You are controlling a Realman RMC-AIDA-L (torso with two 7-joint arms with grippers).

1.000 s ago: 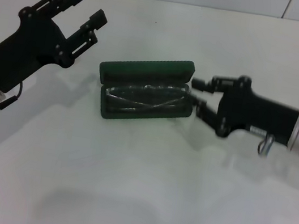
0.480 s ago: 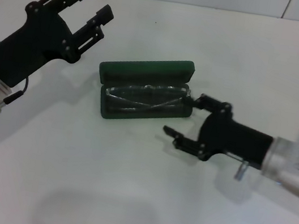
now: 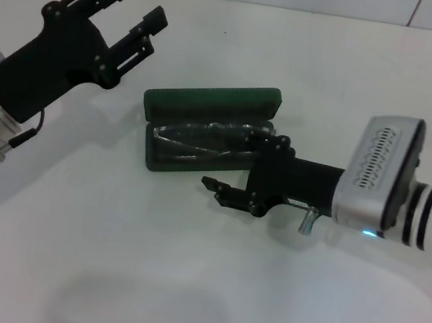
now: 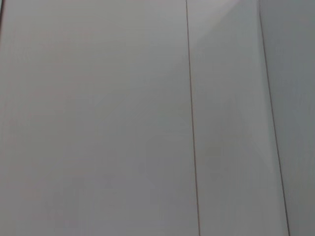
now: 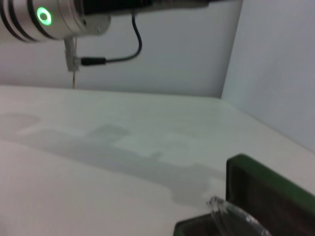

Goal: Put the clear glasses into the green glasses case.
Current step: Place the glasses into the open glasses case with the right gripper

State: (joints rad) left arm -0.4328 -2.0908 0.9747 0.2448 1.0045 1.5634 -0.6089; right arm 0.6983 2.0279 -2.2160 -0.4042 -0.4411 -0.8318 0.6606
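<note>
green glasses case (image 3: 208, 106) — one — holds one clear glasses (image 3: 203, 139).

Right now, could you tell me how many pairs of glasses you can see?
1: the clear glasses lie inside the open green case mid-table, beside the right tool. None elsewhere in view.
</note>
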